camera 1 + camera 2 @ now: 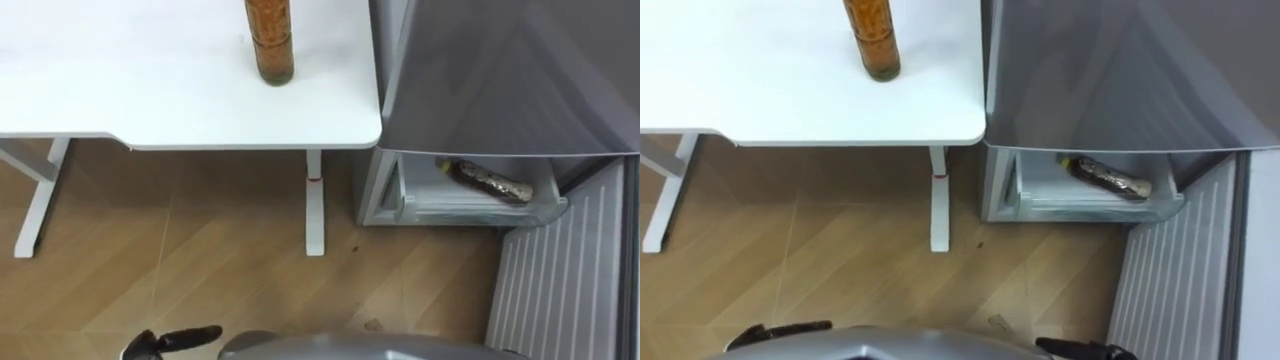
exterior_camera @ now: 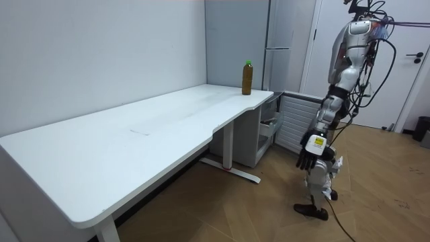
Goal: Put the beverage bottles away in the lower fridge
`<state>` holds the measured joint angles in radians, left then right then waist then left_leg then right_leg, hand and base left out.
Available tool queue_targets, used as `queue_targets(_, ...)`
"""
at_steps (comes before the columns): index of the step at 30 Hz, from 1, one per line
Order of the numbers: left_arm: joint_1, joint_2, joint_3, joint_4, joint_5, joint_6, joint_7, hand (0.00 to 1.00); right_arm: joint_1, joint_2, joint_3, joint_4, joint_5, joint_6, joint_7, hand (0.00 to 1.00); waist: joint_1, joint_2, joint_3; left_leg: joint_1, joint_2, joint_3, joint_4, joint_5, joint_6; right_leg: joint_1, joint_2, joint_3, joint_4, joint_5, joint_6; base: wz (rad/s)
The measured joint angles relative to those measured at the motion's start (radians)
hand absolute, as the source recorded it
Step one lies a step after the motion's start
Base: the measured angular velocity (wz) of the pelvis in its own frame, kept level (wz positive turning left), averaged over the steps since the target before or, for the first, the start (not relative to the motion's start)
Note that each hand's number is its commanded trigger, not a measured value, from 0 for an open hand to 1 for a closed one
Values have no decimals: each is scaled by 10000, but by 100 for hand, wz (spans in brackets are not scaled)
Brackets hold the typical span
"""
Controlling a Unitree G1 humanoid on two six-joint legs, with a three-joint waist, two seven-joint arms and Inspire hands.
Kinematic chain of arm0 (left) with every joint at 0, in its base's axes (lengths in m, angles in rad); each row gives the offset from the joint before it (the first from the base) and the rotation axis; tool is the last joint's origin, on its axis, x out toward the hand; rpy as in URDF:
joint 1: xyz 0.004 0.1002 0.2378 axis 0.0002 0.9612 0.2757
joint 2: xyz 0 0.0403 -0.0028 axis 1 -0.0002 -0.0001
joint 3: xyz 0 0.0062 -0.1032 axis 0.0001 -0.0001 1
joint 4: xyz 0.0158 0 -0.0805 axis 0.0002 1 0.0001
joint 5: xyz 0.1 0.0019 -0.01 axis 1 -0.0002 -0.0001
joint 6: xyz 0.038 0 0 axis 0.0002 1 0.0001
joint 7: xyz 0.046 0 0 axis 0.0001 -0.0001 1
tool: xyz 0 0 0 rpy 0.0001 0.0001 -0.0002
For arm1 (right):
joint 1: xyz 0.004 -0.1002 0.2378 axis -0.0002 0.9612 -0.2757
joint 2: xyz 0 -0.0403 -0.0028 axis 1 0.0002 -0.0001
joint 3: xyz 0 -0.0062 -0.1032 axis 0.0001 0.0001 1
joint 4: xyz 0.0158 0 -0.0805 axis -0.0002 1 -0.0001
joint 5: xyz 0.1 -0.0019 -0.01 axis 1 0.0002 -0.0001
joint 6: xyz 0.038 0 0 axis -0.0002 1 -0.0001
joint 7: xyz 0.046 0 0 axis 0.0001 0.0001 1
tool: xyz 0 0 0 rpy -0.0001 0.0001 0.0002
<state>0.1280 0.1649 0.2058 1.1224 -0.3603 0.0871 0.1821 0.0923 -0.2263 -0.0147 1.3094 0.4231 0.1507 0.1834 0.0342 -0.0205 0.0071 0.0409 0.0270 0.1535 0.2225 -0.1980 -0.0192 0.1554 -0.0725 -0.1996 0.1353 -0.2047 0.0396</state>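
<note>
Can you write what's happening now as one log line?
brown drink bottle upright on white table | second brown bottle lying in open lower fridge drawer | left hand open, low

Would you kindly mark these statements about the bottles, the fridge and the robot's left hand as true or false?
1. A bottle of brown drink stands upright on the white desk. True.
2. The lower fridge compartment is empty. False: a second bottle lies on its side in it.
3. The lower fridge door is open. True.
4. The left hand grips a bottle. False: it hangs low and empty, with its fingers relaxed.
</note>
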Motion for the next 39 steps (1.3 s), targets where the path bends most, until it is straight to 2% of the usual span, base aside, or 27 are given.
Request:
queue_targets(3,9,-20,705,-382,-513,-1,594,0,79,17,-14,-167,-99,-91,-255,0,25,68,-6,81,50,78,-2,-76,-19,26,39,70,5,-1,-4,-12)
queue_targets(5,55,-81,1171,-977,-629,-50,1126,0,140,27,-151,-162,-157,-144,-332,0,18,75,-12,126,47,73,-36,-76,-20,43,39,68,14,-1,-5,0)
queue_targets(6,93,-132,1386,-1449,-618,-115,1497,0,190,28,-215,-158,-205,-239,-333,0,8,39,-40,157,43,75,-72,-75,-18,48,36,73,31,0,-5,0)
queue_targets(7,123,-163,1511,-1924,-596,-230,1904,0,216,47,-307,-149,-364,-300,-316,0,-2,93,-16,166,41,72,-84,-74,-18,47,35,71,45,0,-5,0)
queue_targets(9,127,-167,1597,-2753,-575,-341,2550,0,264,55,-450,-165,-449,-311,-285,0,-5,73,-33,171,40,65,-81,-74,-18,43,35,72,58,0,-5,0)
queue_targets(14,115,-202,1562,-4854,-607,-977,4152,0,382,126,-498,-175,-516,-489,-438,0,-67,78,-44,38,26,-42,-3,-77,-14,-25,36,36,57,1,-6,2)
queue_targets(16,143,-239,1477,-5930,-667,-1149,4989,0,467,175,-492,-367,-526,-519,-737,0,-42,84,-116,-31,17,-93,-1,-80,-11,-99,37,40,58,1,-6,0)
queue_targets(19,189,-255,1411,-6875,-698,-1470,5781,0,486,178,-503,-424,-709,-521,-843,0,-39,55,-166,29,11,-170,-6,-78,-9,-98,37,49,149,1,-6,0)
queue_targets(27,203,-294,1472,-9032,499,-1875,6712,0,531,276,-493,-466,-1130,-707,-698,0,18,79,-142,223,12,-207,-34,-80,-9,71,45,70,164,2,-7,-1)
queue_targets(31,216,-283,1473,-10141,605,-1969,7100,0,575,297,-492,-454,-1076,-765,-711,0,-14,95,-138,206,-1,-318,19,-79,-9,119,53,47,162,2,-9,3)
queue_targets(39,210,-113,1529,-11851,1851,-2199,6932,0,715,336,-475,-659,-1160,-985,-753,0,-1,110,-130,36,-51,-524,134,-78,-3,113,51,-30,13,7,-20,3)
